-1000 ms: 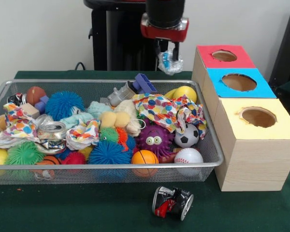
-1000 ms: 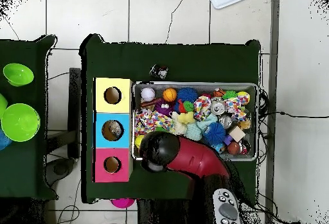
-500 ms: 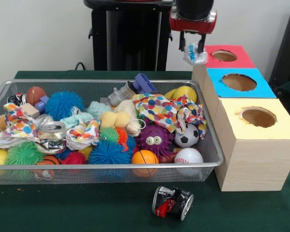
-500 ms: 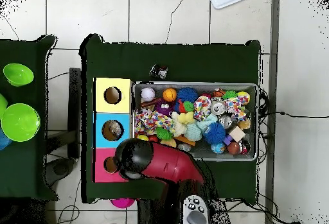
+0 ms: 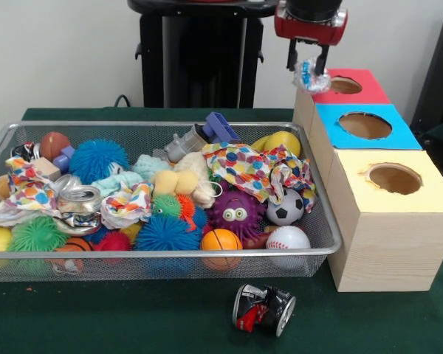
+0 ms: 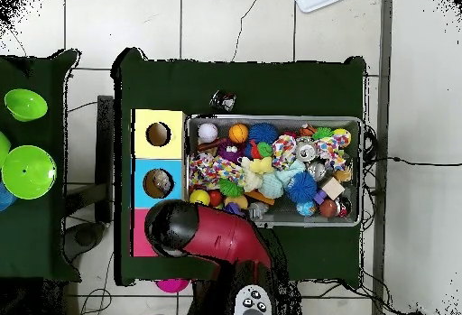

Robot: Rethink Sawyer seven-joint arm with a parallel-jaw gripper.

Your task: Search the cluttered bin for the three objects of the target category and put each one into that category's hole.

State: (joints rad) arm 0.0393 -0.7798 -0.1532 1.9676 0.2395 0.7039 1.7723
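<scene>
1. Above the left edge of the red box (image 5: 343, 87), the gripper (image 5: 309, 65) is closed on a crumpled clear wrapper (image 5: 308, 77) with blue marks.
2. The wrapper hangs just beside the red hole (image 5: 345, 85), not yet over it.
3. The blue box (image 5: 365, 125) and yellow box (image 5: 395, 181) stand in a row touching the red box; overhead, an object shows inside the blue hole (image 6: 159, 182).
4. The wire bin (image 5: 321, 243) sits left of the boxes on the green worktop (image 5: 133, 317), filled with balls, spiky toys, cloths and cans.
5. A crushed can (image 5: 263, 309) lies on the worktop in front of the bin.
6. Overhead, the arm (image 6: 203, 235) covers the red box.
</scene>
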